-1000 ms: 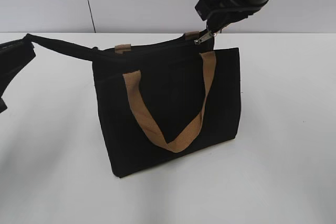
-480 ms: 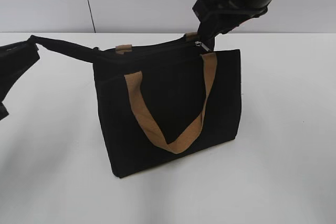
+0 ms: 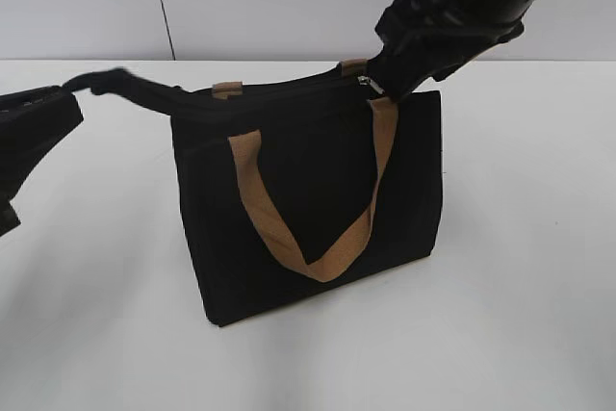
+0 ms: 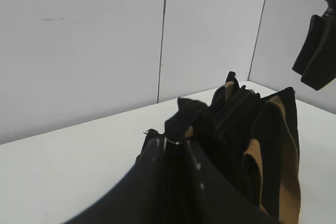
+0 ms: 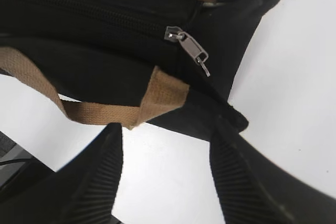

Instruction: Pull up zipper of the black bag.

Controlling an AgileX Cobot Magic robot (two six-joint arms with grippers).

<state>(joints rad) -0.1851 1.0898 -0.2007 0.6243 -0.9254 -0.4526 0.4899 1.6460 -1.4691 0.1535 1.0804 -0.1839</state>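
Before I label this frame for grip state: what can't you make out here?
- Exterior view: the right gripper covers the bag's corner, though most of the zipper pull is visible; its jaws can't be read there.
- Left wrist view: the left gripper is dark on black fabric; what it pinches is unclear.
- Right wrist view: the zipper line is cut off at the left edge.

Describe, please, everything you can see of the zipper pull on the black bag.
The zipper pull is a small silver metal slider with a flat tab, lying tilted along the black bag top, at the end of the dark zip line near a tan handle strap. Nothing grips it: the right gripper hangs open beside it, fingers apart.
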